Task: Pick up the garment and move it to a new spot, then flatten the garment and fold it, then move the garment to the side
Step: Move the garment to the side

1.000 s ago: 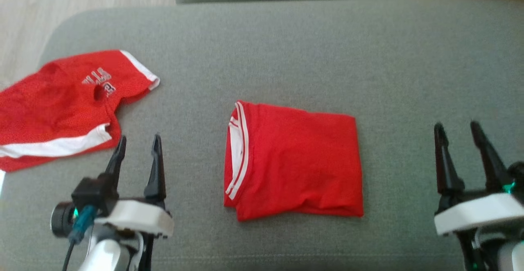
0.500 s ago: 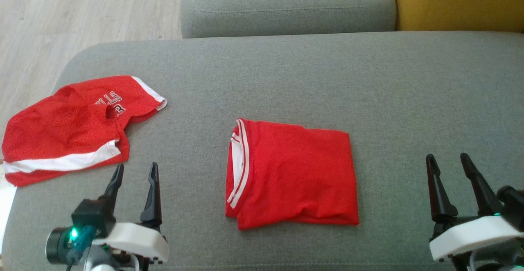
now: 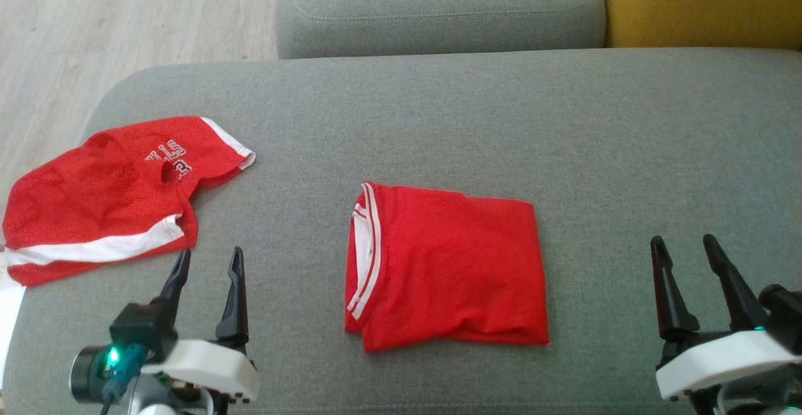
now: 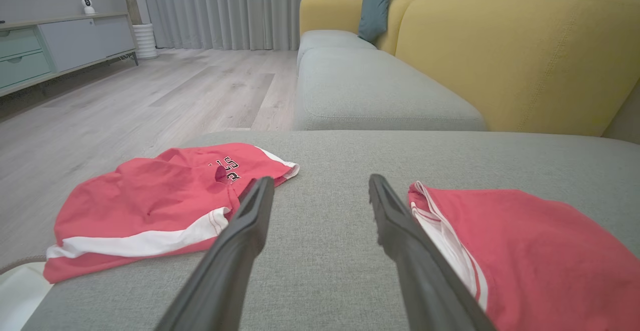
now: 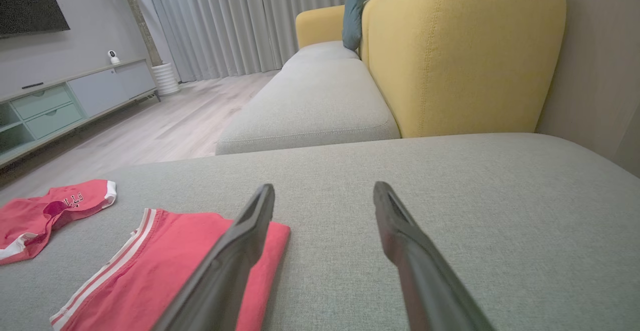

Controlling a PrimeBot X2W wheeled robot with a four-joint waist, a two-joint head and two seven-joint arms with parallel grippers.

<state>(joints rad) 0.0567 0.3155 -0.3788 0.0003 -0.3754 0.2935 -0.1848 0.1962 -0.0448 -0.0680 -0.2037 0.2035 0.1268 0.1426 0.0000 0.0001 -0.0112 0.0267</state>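
Left gripper [image 3: 210, 252] hovers low over the near-left part of the grey sofa seat [image 3: 438, 114], its two dark fingers spread apart with nothing between them. Up and to its left lies a second red piece [image 3: 94, 202], loosely crumpled at the seat's left end, of mesh-like cloth with a white band along its near edge, a white-trimmed hem at the far corner and partly hidden white lettering. At the middle of the seat sits the garment [image 3: 448, 264] — bright red, folded into a rough rectangle and lying flat on the cushion, well apart from both grippers. Its left edge carries a white ribbed trim with thin red stripes, curving a little; the top surface is mostly smooth with soft creases, and the near edge bulges slightly where the layers stack. Further right, the right gripper [image 3: 683, 239] hangs over bare cushion, fingers likewise parted and empty. Beyond the seat lie pale wooden floor [image 3: 125, 20] and a yellow backrest [image 3: 702, 1].
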